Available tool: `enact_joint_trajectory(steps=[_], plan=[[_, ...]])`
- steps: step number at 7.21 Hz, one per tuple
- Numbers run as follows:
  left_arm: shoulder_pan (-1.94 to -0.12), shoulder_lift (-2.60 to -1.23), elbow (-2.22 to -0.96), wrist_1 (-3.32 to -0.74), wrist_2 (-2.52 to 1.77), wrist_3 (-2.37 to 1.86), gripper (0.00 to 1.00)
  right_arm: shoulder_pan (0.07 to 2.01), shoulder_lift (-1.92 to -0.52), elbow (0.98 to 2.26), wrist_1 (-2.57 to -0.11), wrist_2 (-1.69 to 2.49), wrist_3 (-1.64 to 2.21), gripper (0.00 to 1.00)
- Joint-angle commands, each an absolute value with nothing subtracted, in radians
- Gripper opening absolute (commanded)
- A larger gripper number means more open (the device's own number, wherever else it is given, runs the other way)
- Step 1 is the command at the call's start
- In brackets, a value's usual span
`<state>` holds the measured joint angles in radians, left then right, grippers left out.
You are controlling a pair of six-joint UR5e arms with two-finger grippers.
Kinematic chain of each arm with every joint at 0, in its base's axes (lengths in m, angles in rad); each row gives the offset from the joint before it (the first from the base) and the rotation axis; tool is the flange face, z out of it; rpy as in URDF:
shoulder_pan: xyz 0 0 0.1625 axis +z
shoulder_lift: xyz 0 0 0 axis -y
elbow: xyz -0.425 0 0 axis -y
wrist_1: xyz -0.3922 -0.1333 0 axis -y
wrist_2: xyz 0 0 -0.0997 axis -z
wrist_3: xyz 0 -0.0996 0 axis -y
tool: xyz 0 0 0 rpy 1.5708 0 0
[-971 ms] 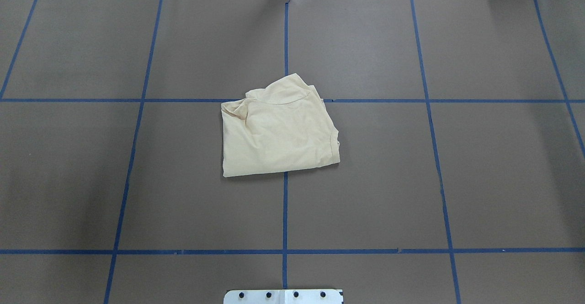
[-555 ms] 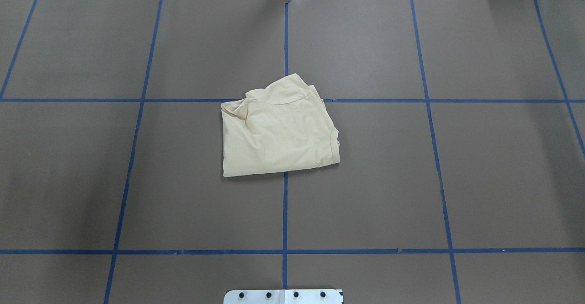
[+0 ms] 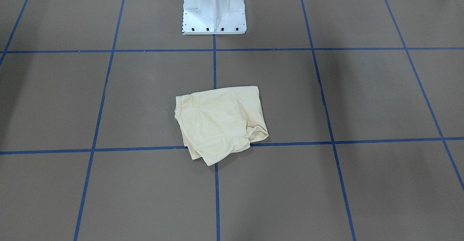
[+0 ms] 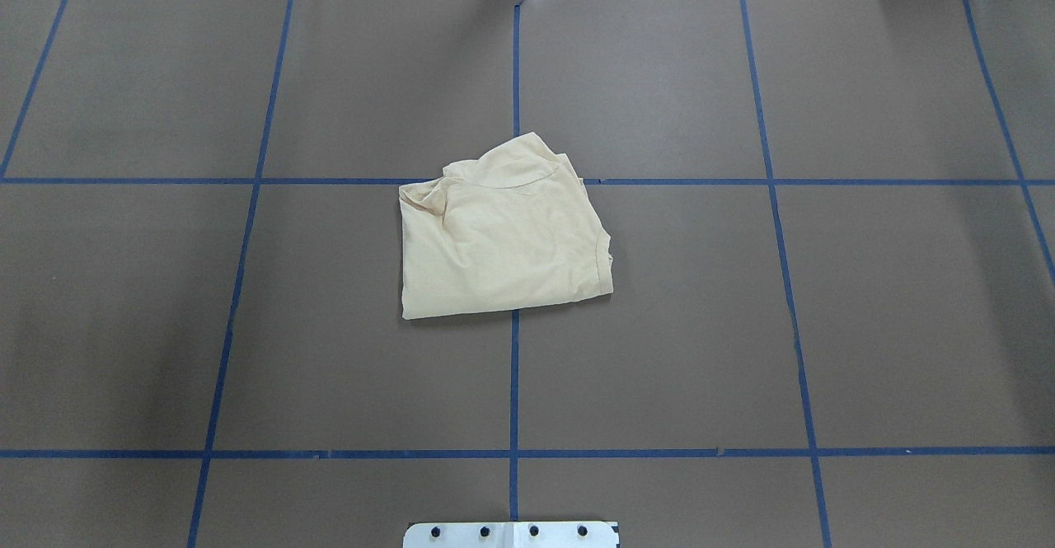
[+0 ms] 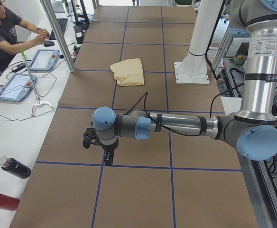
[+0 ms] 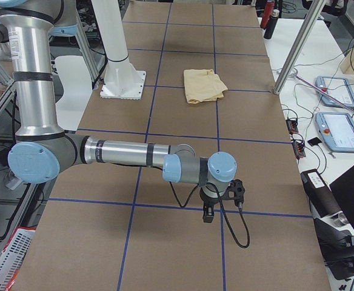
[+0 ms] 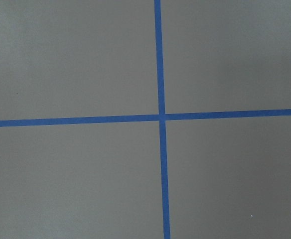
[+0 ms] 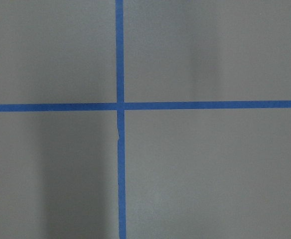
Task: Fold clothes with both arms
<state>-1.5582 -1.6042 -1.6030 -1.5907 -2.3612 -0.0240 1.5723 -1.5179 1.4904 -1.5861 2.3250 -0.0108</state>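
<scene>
Currently the folded shirt (image 4: 503, 235) is lying at the middle of the tabletop (image 4: 824, 325). Well away, the left arm (image 5: 176, 124) and right arm (image 6: 122, 153) are stretching out level, the left tool (image 5: 108, 157) and right tool (image 6: 208, 213) pointing straight down above crossings of blue tape (image 7: 160, 117); whether either is parted or closed I cannot tell.

shirt (image 4: 503, 239) is soft matt cloth, worktop (image 4: 742, 325) looks like matt brown paper with smooth blue tape lines (image 4: 513, 383), pedestal (image 3: 214, 5) is glossy white metal

Left arm (image 5: 176, 124) and right arm (image 6: 122, 153) outstretched, left gripper (image 5: 108, 160), right gripper (image 6: 208, 215) downward (closure unclear)
</scene>
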Motion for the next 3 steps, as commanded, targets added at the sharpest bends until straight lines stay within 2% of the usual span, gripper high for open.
enact_joint_trajectory(steps=[1,3], plan=[[-1.557,-1.608,-1.603,-1.591,-2.361,-0.025,0.99,1.572,-1.516,1.5,-1.586,2.326,-0.012,1.0],[-1.557,-1.608,-1.603,-1.591,-2.362,-0.023,0.99,1.572,-1.517,1.509,-1.586,2.327,-0.012,1.0]])
